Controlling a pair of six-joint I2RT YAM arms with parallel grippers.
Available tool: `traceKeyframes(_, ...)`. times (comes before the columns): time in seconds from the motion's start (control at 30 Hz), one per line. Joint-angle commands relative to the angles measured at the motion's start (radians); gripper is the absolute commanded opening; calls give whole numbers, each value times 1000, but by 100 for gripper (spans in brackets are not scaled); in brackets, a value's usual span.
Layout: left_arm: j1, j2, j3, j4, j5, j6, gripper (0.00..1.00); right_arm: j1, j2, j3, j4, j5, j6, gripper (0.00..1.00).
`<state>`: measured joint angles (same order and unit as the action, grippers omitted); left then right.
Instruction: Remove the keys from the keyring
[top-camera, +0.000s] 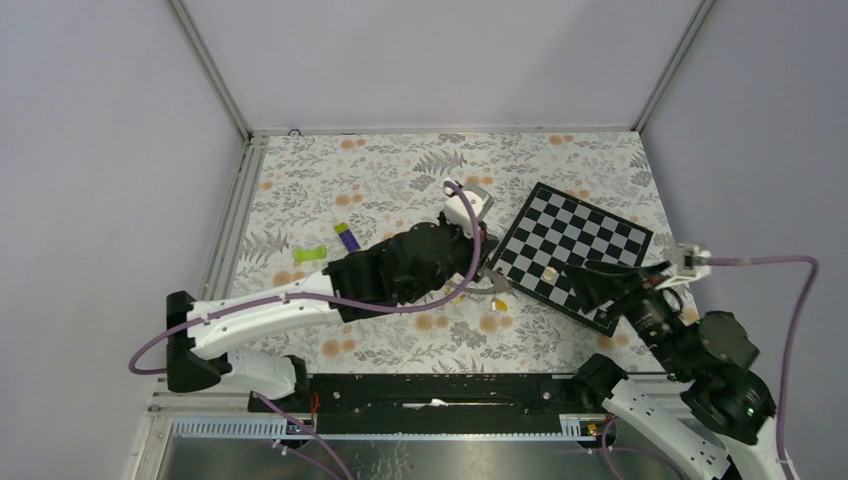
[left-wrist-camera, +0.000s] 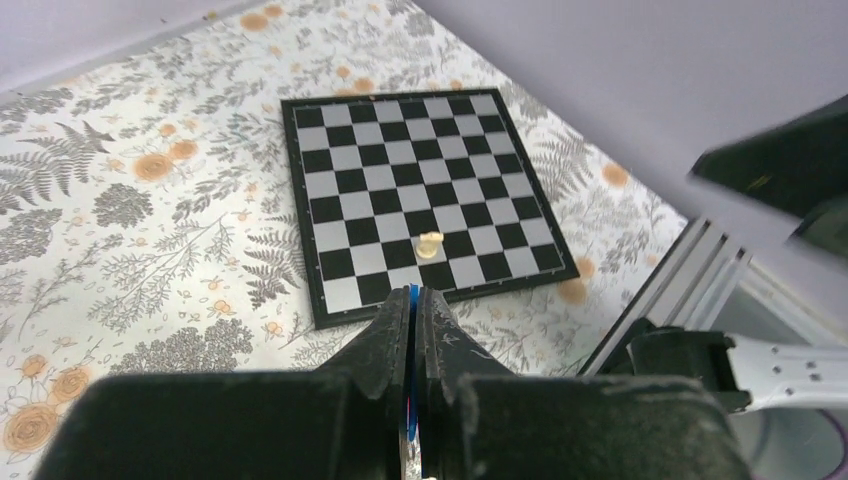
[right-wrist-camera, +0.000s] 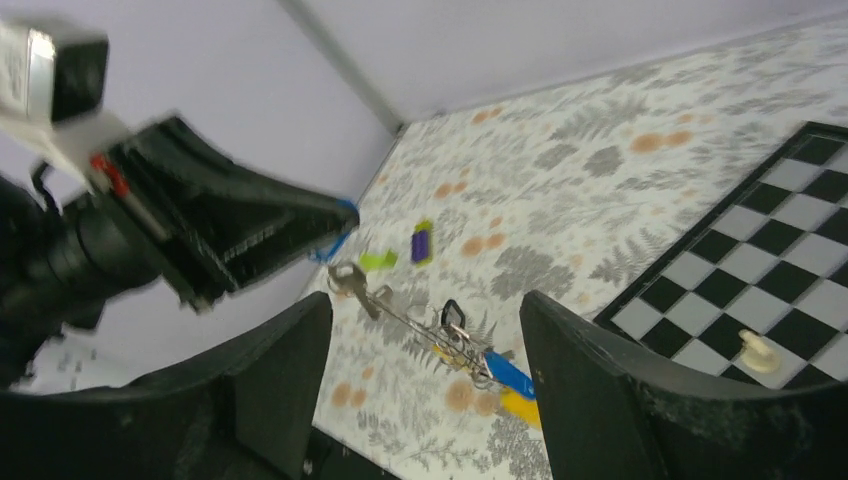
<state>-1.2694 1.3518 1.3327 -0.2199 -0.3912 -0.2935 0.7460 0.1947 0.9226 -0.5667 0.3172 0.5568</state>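
The keys (right-wrist-camera: 470, 350) hang in a bunch above the floral table (top-camera: 380, 170) beside the chessboard (left-wrist-camera: 400, 190). Your left gripper (left-wrist-camera: 415, 300) is pinched tight on a thin blue tag (right-wrist-camera: 338, 222) (I can't pick out the keyring). Your right gripper (right-wrist-camera: 425, 320) hangs wide apart and empty. Tug carelessly and that tag could slip free.

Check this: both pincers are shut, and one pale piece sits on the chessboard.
Wrong on one point: the right pincer is open, fingers wide apart in the right wrist view. The left pincer is shut, pinching something blue, and the pale piece does sit on the chessboard.
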Motion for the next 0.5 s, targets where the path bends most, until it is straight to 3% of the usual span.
traceKeyframes(0.0,2,-70,54,37,-98,-50,0,-3,99,-78,169,-346,-106,75)
traceKeyframes(0.17,2,-56,175,-79,-106,-79,0,-4,179,-168,400,-579,-163,74)
traceKeyframes(0.3,2,-52,229,-126,-102,-94,0,-4,225,-207,599,-649,-243,72)
traceKeyframes(0.47,2,-66,247,-128,-91,-96,0,-3,289,-215,707,-735,-302,66)
